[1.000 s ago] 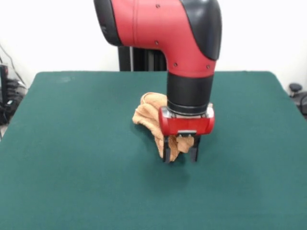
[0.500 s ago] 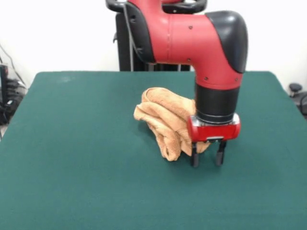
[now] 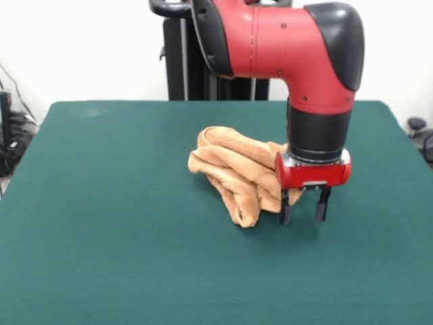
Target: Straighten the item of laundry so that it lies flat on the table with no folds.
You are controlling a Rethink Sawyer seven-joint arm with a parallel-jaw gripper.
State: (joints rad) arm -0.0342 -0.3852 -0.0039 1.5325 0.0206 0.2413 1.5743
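We find the small light-orange terry hand towel (image 3: 237, 175) bunched in thick rolls near the middle of the large dark green felt-covered table (image 3: 101, 257). The black two-finger gripper (image 3: 304, 206) on the red and black arm (image 3: 298, 54) hangs just right of the bundle, jaws apart and holding nothing (one finger looks close to the cloth's right edge). Risks as we judge them: a grip taken through several layers would drag the whole roll instead of opening it; a grip too low could snag the felt. Cables and dark equipment (image 3: 12, 139) lie off the left edge, well apart. Nothing on the table obstructs.
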